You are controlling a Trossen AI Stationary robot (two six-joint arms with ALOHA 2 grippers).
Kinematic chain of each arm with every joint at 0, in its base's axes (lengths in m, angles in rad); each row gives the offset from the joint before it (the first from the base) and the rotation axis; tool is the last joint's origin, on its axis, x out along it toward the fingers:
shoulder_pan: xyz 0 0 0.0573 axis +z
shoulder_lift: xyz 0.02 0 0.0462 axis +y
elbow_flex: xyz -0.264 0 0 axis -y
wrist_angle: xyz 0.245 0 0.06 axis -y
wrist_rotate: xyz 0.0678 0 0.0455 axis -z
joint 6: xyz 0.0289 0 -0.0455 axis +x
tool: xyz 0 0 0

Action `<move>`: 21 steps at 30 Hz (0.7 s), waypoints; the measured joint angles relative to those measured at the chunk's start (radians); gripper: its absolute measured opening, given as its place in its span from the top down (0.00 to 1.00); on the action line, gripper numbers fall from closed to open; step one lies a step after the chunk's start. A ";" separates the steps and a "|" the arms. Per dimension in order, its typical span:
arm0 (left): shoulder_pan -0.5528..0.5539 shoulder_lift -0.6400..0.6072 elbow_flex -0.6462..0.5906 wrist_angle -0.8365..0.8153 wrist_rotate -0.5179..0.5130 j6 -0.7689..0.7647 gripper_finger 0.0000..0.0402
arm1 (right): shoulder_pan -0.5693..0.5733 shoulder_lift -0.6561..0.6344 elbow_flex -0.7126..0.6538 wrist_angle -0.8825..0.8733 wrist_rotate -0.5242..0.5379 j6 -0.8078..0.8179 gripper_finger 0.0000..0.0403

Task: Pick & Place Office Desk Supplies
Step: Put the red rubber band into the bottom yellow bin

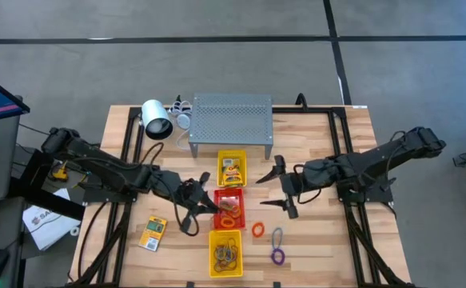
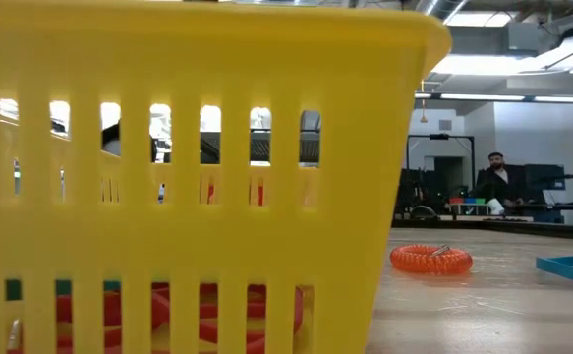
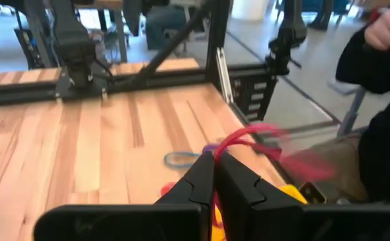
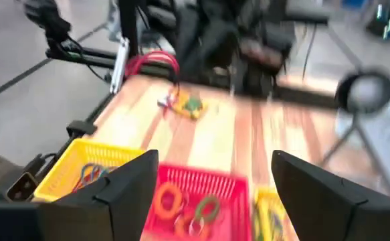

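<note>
On the pale wooden slatted desk (image 1: 320, 240) three rectangular plastic trays sit in a row: a yellow one nearest the perforated grey metal stand (image 1: 231, 120), a red one (image 1: 229, 207) in the middle, and a second yellow one (image 1: 225, 253) at the near edge. The left end effector (image 1: 194, 204) hangs just beside the red tray, its dark fingers pressed together on a thin red rubber-band loop (image 3: 248, 137) that arcs up from the tips in the left wrist view. The right end effector (image 1: 283, 188) hovers on the other side of the trays with its jaws spread wide and nothing between them. The red tray holds orange and green loops (image 4: 184, 204); the far yellow tray holds a printed yellow-orange card packet (image 1: 233, 170); the near one holds tangled bands (image 1: 225, 254). On bare wood lie an orange coiled ring (image 1: 258, 230), a purple ring (image 1: 277, 256), and another printed packet (image 1: 153, 233) well apart on the left side. A white cylindrical lamp-like object (image 1: 157, 118) lies beside the stand
</note>
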 joint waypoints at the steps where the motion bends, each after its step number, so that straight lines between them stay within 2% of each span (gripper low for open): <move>1: -0.001 -0.004 0.000 -0.016 0.000 0.001 0.99 | -0.003 0.001 0.000 -0.023 0.001 0.032 0.29; 5: -0.004 0.007 0.000 -0.036 0.006 0.024 0.99 | -0.007 0.028 -0.015 -0.055 0.003 0.131 0.29; 10: -0.005 0.058 0.000 -0.001 0.069 0.035 0.99 | -0.004 0.120 -0.034 -0.035 0.004 0.196 0.29; 21: -0.014 0.148 0.000 0.038 0.239 0.035 0.99 | 0.009 0.399 -0.033 0.316 0.006 0.196 0.29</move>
